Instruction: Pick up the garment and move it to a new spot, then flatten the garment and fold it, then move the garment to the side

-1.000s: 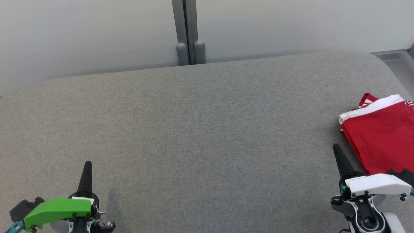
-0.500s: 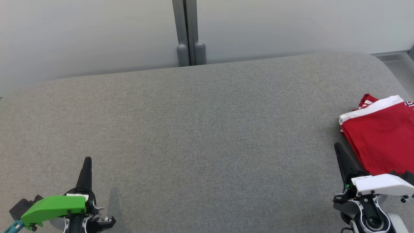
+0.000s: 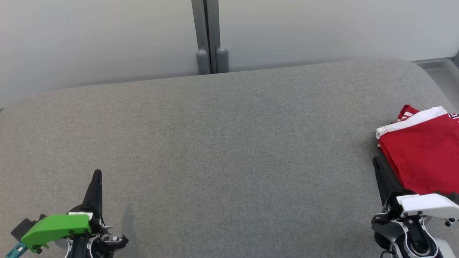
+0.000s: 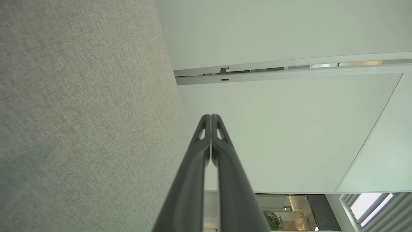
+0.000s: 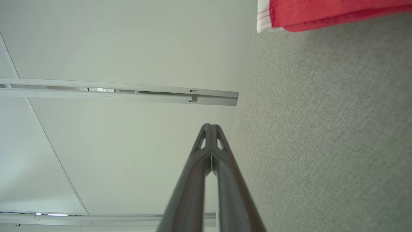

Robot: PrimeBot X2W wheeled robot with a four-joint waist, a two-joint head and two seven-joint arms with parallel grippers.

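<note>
Can't see folded red garment (image 3: pixel 423 150) whole: cropped at head view's right edge, near corner behind right gripper (image 3: pixel 376 161), cropped again in right wrist view

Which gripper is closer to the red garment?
The right gripper, the one with the white cover: its shut fingers lie right beside the garment. The left gripper, with the green cover, is far off across the grey surface.
</note>
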